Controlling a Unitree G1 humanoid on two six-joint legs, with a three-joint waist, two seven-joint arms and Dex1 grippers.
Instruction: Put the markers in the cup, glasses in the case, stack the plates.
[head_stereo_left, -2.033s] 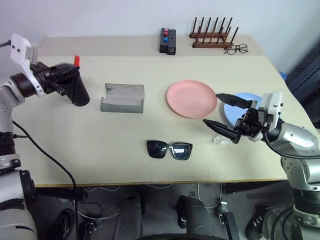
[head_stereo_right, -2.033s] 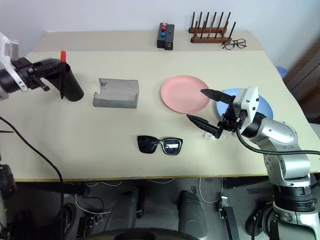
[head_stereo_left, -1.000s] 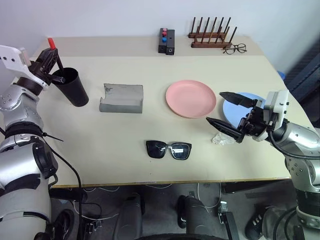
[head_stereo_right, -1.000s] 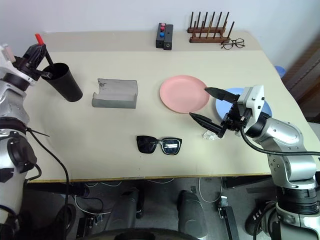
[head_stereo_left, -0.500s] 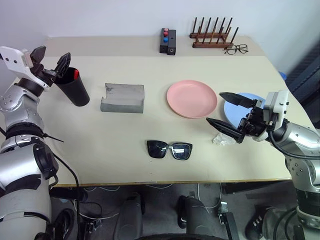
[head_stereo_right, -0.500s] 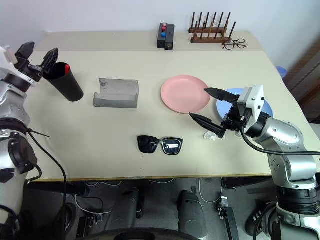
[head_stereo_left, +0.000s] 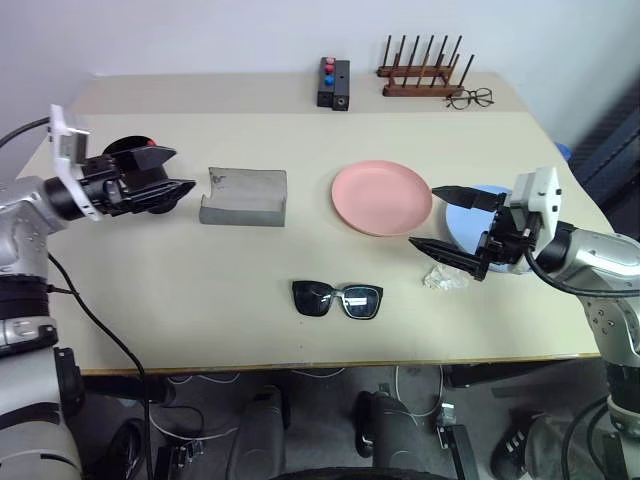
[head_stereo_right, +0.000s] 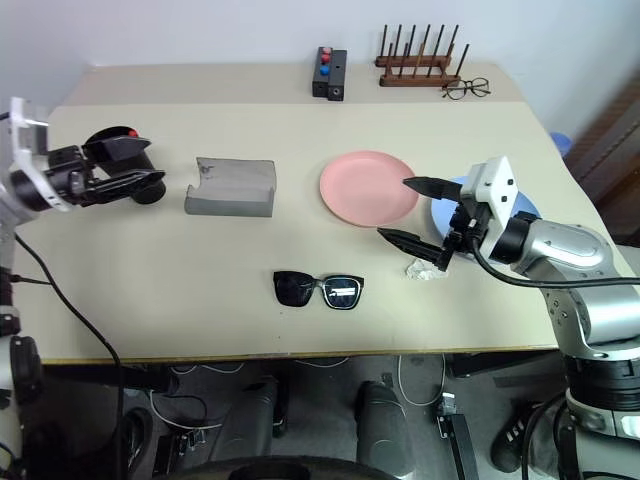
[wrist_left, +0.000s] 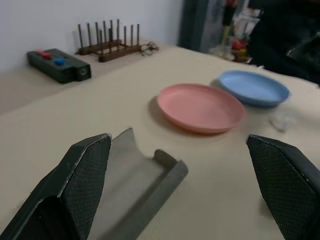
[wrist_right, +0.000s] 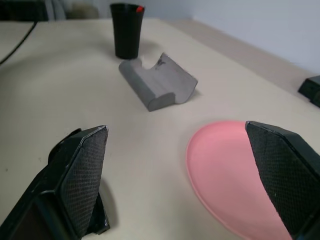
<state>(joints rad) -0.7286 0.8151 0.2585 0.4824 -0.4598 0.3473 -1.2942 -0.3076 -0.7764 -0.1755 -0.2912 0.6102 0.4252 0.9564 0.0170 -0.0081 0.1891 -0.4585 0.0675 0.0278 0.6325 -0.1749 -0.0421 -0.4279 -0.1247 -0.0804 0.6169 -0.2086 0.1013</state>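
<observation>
Nearest to us lie the sunglasses (head_stereo_left: 338, 299), flat on the table (head_stereo_left: 200, 300) with nothing touching them. We think they lie out in the middle so that either arm can reach them.

A little farther, on our right side, our right gripper (head_stereo_left: 452, 222) hangs above the table with its two black fingers spread wide and nothing between them. Under it sits a small crumpled clear scrap (head_stereo_left: 444, 278). Just behind it is the light blue plate (head_stereo_right: 455, 208), partly hidden by the gripper, and beside that is the pink plate (head_stereo_left: 383, 196). The two plates lie side by side, not stacked yet, so we judge our right arm waits close for that job.

The grey case (head_stereo_left: 244, 196) lies open near the middle, ready for the sunglasses.

On our left side, our left gripper (head_stereo_left: 165, 181) is spread wide too and holds nothing. It hangs right in front of the black cup (head_stereo_right: 122, 152). A red marker cap (head_stereo_right: 130, 132) peeks over the rim, so a marker sits inside.

Far back are a black box (head_stereo_left: 335, 82), a wooden rack (head_stereo_left: 424, 72) and wire spectacles (head_stereo_left: 472, 98).

The right wrist view shows the whole cup (wrist_right: 126, 30) standing straight. The left wrist view shows the whole blue plate (wrist_left: 254, 86).
</observation>
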